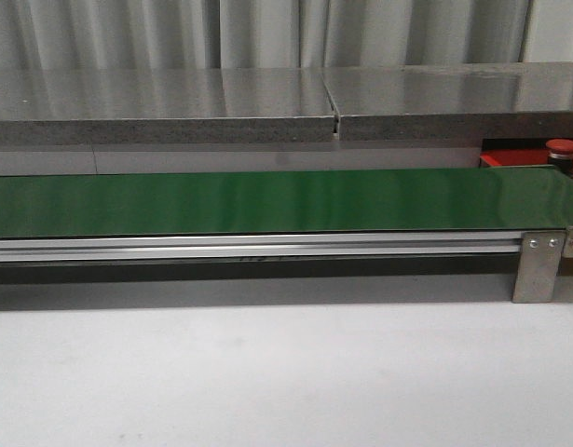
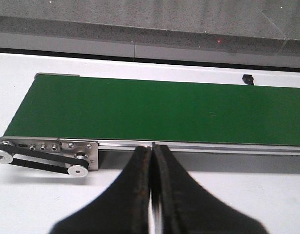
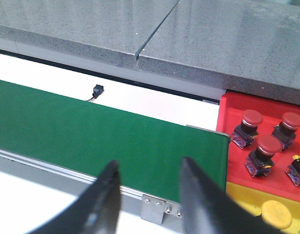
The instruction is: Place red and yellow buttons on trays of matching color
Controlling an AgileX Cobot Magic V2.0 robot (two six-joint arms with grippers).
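Four red buttons (image 3: 269, 145) sit on the red tray (image 3: 228, 105) beside the spread right gripper (image 3: 149, 195); the left gripper (image 2: 151, 161) looks pressed together.

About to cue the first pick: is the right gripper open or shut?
Open. In the right wrist view the right gripper has its two fingers spread, with the green belt visible between them and nothing held.

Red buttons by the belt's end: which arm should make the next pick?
Right, probably. Its wrist view shows the right gripper open near the red tray holding red buttons. The left gripper is shut at the belt's other end, no buttons in sight.
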